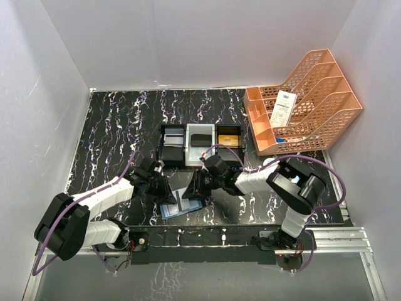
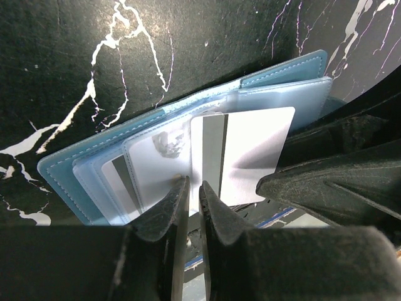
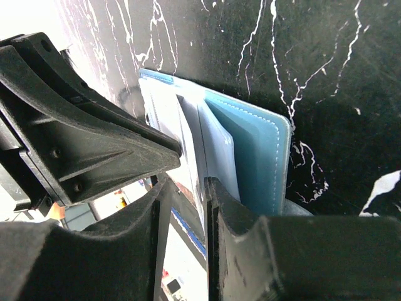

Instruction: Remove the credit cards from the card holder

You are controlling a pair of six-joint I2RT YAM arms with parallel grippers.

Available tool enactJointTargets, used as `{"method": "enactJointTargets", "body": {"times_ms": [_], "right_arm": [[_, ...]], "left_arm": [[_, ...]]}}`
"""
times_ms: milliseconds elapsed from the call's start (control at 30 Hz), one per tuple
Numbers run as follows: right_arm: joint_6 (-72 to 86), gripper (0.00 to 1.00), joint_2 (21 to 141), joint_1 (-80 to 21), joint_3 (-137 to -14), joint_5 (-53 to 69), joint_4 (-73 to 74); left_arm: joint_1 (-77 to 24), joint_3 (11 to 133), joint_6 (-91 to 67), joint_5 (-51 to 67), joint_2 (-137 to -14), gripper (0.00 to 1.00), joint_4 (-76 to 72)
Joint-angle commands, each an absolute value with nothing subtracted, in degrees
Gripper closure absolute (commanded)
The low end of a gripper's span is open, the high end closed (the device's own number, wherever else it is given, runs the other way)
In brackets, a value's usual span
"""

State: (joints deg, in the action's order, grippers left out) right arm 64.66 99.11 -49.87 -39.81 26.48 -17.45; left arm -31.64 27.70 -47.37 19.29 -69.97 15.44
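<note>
The teal-blue card holder [image 1: 188,209] [image 2: 75,166] [image 3: 257,157] lies open on the black marbled table between both arms. A white credit card [image 2: 250,147] with a dark stripe sticks partway out of its clear pockets. My left gripper [image 1: 160,185] [image 2: 193,185] has its jaws almost together at the lower edge of a clear pocket leaf, pinching it. My right gripper [image 1: 202,185] [image 3: 188,188] stands slightly open, with a thin pale leaf edge between its fingers. Its dark finger [image 2: 313,182] shows beside the white card.
A black-and-white three-compartment tray [image 1: 188,145] behind the grippers holds a greyish card [image 1: 173,141], a black card [image 1: 200,139] and a gold card [image 1: 229,139]. An orange file rack [image 1: 313,106] with a white barcoded slip [image 1: 284,106] stands at the back right. White walls enclose the table.
</note>
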Motion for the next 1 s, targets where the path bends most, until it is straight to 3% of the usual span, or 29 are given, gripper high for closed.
{"method": "enactJointTargets", "body": {"times_ms": [0,467,700,967], "right_arm": [[64.87,0.75,99.4,-50.39,-41.84,26.04,-20.33],[64.59,0.8,101.19,-51.59,-41.93,24.34,-19.97],[64.59,0.77,100.16,-51.59,-41.36,22.67,-18.55],[63.91,0.91,98.35,-51.55,-42.6,23.36,-17.12]], "left_arm": [[-31.89,27.95,-45.7,17.37,-70.35,0.88,19.77],[-31.82,28.07,-45.74,17.32,-70.41,0.88,19.7],[-31.89,27.84,-45.8,17.23,-70.31,0.89,19.86],[-31.88,28.13,-45.63,17.36,-70.49,0.89,19.94]]}}
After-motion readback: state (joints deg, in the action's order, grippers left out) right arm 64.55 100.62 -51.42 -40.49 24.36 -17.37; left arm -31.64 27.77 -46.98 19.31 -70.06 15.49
